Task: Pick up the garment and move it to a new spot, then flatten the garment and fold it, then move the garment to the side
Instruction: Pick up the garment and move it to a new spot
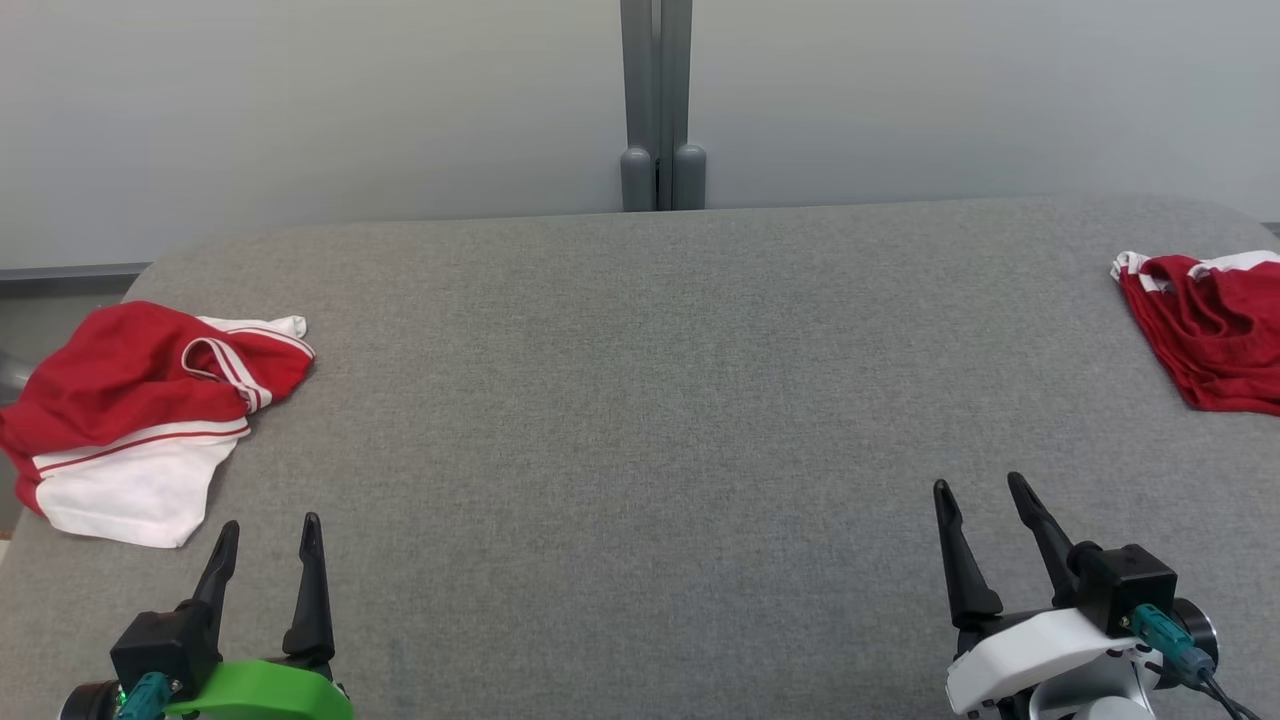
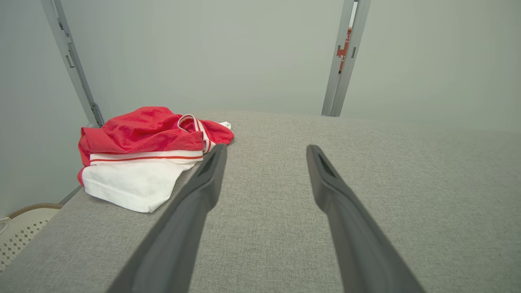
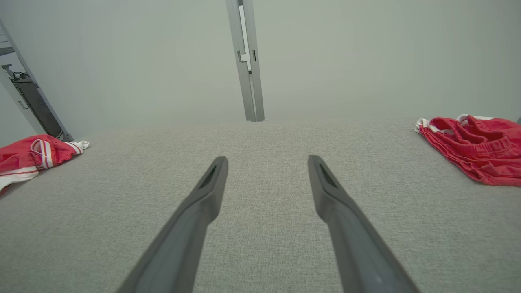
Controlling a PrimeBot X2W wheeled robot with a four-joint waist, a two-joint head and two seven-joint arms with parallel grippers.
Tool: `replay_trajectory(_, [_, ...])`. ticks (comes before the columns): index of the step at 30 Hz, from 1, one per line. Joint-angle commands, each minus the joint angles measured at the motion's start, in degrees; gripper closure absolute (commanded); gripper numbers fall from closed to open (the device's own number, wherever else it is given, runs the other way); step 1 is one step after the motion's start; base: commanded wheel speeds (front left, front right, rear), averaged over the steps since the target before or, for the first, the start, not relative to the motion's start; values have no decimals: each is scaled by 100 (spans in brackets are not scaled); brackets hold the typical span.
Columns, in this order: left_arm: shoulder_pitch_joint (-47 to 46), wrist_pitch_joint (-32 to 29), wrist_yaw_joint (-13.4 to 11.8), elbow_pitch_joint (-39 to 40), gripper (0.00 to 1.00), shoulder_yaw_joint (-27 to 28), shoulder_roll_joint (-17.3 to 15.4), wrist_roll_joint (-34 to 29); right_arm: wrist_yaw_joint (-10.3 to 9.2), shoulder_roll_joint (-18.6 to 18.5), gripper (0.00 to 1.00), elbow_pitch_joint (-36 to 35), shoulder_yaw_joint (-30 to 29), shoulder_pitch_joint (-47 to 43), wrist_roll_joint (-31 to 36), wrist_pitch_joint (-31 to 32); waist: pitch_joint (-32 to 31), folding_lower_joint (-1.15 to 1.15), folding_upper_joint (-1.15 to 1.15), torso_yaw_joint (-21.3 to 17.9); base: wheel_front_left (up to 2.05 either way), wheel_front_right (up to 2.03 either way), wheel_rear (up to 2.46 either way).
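While the left gripper (image 1: 271, 522) and right gripper (image 1: 978, 481) hover with fingers (image 2: 203, 191) spread, empty, a crumpled garment (image 1: 130, 400) lies at the surface's (image 1: 640, 400) left edge.

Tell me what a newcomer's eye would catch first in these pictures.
A crumpled red-and-white garment lies at the left edge of the grey table; a red garment with an elastic waistband lies at its right edge. At the near side, the left gripper and right gripper stand open, empty.
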State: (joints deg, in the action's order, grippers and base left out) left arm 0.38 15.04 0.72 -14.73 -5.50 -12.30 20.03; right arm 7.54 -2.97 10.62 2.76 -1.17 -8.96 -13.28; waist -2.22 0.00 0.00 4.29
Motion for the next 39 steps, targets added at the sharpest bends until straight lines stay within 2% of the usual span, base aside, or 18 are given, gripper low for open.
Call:
replay_trajectory(1, [74,19,-29,23,0,3,-47,-3,-11,1,0,-2,3,-64,23,-43,6,0,0,22,0,0,0])
replay_trajectory(12, [3,-13,-76,53,0,35,-122,42,-11,3,0,3,10,-74,-16,-51,42,0,0,414,0,0,0])
replay_trajectory(39, [99,-124,-261,262,0,107,-315,176,-11,2,0,211,129,133,-112,-111,146,0,0,2079,0,0,0])
